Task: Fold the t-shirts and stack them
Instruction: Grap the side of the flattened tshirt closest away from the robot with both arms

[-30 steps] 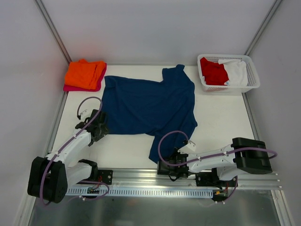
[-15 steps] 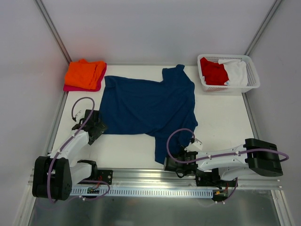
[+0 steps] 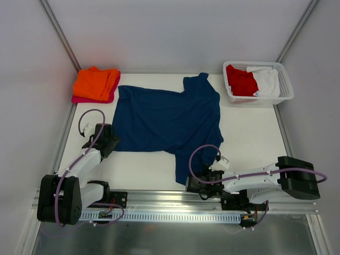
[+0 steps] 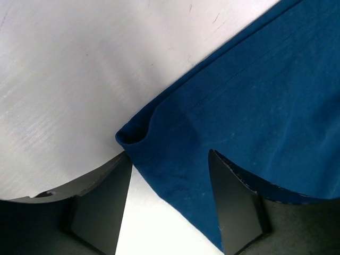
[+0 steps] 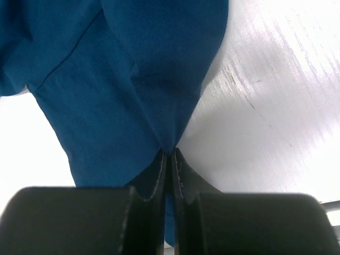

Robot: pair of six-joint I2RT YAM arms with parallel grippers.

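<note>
The navy blue t-shirt lies spread on the white table. My left gripper is open at its near-left hem corner; in the left wrist view that curled corner lies between the two fingers. My right gripper is shut on the shirt's near sleeve; in the right wrist view the navy cloth is pinched at the fingertips. Folded orange and magenta-pink shirts are stacked at the back left. Red and white shirts sit in the basket.
The white lattice basket stands at the back right. A metal rail runs along the near edge by the arm bases. Grey walls close in the left, back and right sides.
My right gripper has moved slightly right, dragging the shirt's near sleeve with it. My left gripper has shifted slightly towards the back at the hem corner.
</note>
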